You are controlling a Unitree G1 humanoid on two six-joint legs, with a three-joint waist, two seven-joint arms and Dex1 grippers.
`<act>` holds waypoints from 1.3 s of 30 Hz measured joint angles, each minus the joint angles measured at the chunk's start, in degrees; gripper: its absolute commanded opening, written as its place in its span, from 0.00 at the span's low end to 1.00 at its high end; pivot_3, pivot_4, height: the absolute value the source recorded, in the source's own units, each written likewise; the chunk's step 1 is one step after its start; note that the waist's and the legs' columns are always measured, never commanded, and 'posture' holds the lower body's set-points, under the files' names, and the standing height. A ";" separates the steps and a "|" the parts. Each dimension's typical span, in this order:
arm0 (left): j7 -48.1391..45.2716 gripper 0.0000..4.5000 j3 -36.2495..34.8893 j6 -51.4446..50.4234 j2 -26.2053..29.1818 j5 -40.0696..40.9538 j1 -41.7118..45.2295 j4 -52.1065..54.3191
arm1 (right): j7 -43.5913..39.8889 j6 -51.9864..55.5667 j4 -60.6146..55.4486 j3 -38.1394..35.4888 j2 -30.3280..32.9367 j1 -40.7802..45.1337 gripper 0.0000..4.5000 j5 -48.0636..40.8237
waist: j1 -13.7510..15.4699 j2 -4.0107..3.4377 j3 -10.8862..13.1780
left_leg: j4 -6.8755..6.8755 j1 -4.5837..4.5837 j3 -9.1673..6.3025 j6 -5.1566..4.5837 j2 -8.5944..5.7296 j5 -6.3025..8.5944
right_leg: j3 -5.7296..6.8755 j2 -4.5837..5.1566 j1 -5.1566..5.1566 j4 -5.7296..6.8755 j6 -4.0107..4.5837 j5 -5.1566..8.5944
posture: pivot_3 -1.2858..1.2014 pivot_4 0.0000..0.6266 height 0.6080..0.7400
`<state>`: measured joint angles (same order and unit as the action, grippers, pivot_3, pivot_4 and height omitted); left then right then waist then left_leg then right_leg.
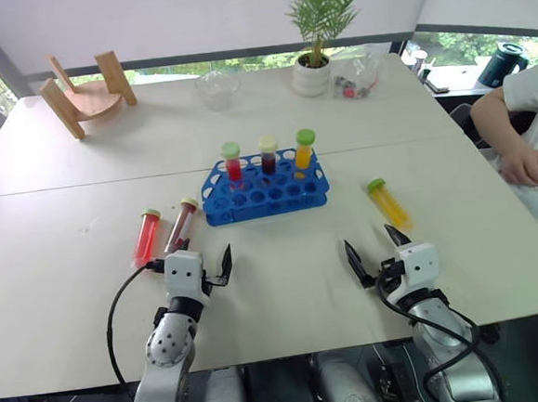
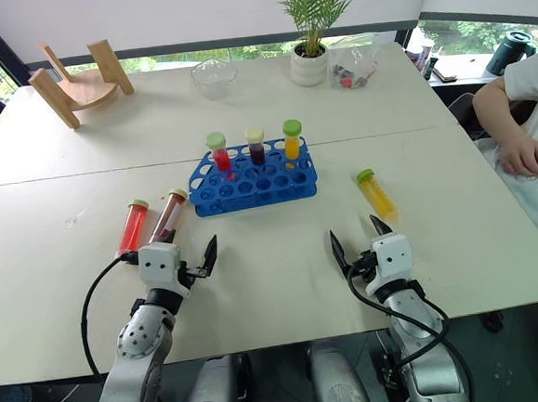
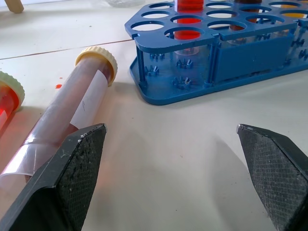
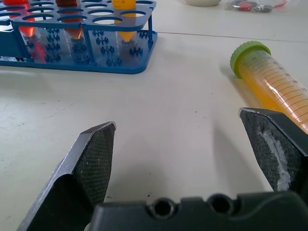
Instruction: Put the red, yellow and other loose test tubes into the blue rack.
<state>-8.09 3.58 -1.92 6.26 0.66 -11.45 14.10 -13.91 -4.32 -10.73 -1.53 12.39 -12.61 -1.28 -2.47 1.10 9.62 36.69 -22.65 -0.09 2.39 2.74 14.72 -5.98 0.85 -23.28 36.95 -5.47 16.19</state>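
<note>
The blue rack (image 1: pixel 262 208) stands at the table's middle with three capped tubes upright in its back row. To its left lie two loose test tubes side by side: a red one (image 1: pixel 146 237) and a dark brown-red one (image 1: pixel 179 227) with a cream cap. My left gripper (image 1: pixel 190 257) is open just in front of them, and the dark tube (image 3: pixel 72 103) lies next to its outer finger. A yellow tube (image 1: pixel 390 204) with a green cap lies right of the rack. My right gripper (image 1: pixel 373 242) is open just short of it, empty, the yellow tube (image 4: pixel 274 86) beyond its outer finger.
At the table's far side stand a wooden stand (image 1: pixel 83 93), a glass bowl (image 1: pixel 216 87), a potted plant (image 1: pixel 313 67) and a clear bag (image 1: pixel 358 78) of small items. A person's arm (image 1: pixel 525 158) rests at the right edge. A dark jug (image 1: pixel 501 63) stands beyond.
</note>
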 measured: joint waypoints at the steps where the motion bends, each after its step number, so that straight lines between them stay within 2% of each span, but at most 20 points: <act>1: -0.04 0.99 0.00 0.00 0.00 0.00 -0.02 0.02 | 0.00 0.00 -0.02 0.00 0.00 -0.03 1.00 0.00 | 0.00 0.00 0.00 | -0.01 0.00 0.00 0.00 0.00 0.00 | 0.00 0.00 0.00 0.00 0.00 0.00 | 0.52 0.24 1.00; 17: -1.03 0.99 0.09 -0.15 0.56 -0.03 0.31 0.05 | -1.20 0.50 -0.71 0.06 1.88 -0.17 1.00 0.33 | 0.09 0.01 0.00 | -0.04 -0.04 0.03 0.00 -0.03 0.00 | 0.00 0.02 -0.04 -0.03 0.00 0.00 | 0.52 0.24 1.00; 22: -5.54 0.99 -0.02 -4.45 4.86 1.70 1.18 3.90 | -3.63 10.39 -9.56 -1.18 6.28 -0.05 1.00 -1.36 | 0.00 0.00 0.02 | -0.03 -0.51 0.11 -0.01 -0.03 -0.02 | 0.02 -0.03 -0.44 0.02 0.00 -0.01 | 0.52 0.24 1.00; 25: -11.14 0.99 -1.17 -12.14 10.60 6.98 4.61 9.95 | -5.62 24.04 -16.96 -2.69 11.83 4.69 1.00 -3.55 | -0.06 0.02 0.08 | 0.10 -0.78 0.13 -0.01 -0.02 -0.03 | 0.05 -0.10 -0.74 0.17 0.01 -0.05 | 0.52 0.24 1.00; 28: -19.62 0.99 -5.36 -22.75 20.93 17.00 10.54 17.48 | -7.85 43.00 -22.19 -6.60 19.21 15.14 1.00 -8.12 | -0.08 -0.01 0.13 | 0.16 -0.79 0.09 -0.02 0.00 -0.03 | 0.10 -0.16 -0.77 0.25 0.04 -0.07 | 0.52 0.24 1.00; 31: -29.65 0.99 -8.83 -31.25 31.50 27.51 15.07 20.02 | -11.48 60.68 -22.37 -8.03 25.80 26.67 1.00 -13.82 | -0.16 0.02 0.21 | 0.14 -0.78 0.09 -0.05 0.01 -0.02 | 0.14 -0.20 -0.78 0.24 0.04 -0.06 | 0.52 0.24 1.00; 34: -40.95 0.99 -12.40 -37.09 41.89 36.53 19.65 18.36 | -15.73 77.72 -16.73 -6.49 31.67 40.46 1.00 -19.30 | -0.25 0.01 0.58 | 0.13 -0.86 0.12 -0.08 0.01 -0.02 | 0.14 -0.19 -0.91 0.23 0.05 -0.06 | 0.52 0.24 1.00; 36: -47.04 0.99 -14.05 -39.39 46.24 40.89 22.84 16.02 | -18.92 84.92 -9.62 -2.70 34.81 49.22 1.00 -21.48 | -0.27 0.06 0.79 | 0.12 -0.89 0.15 -0.10 0.01 -0.01 | 0.14 -0.19 -0.95 0.19 0.05 -0.06 | 0.52 0.24 1.00; 39: -53.67 0.99 -15.08 -41.44 50.45 45.08 25.99 12.93 | -22.98 89.61 2.50 5.03 38.28 59.47 1.00 -22.43 | -0.22 0.06 0.99 | 0.11 -1.00 0.22 -0.20 0.01 0.06 | 0.12 -0.17 -1.05 0.11 0.04 -0.06 | 0.52 0.24 1.00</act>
<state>-61.77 -11.50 -43.35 56.71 45.73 14.53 27.03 -36.88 85.29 -8.22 3.50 50.67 46.86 -23.72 -2.69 1.16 10.61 36.80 -23.65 0.13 2.18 2.75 14.77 -5.86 0.69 -24.33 37.06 -5.44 16.13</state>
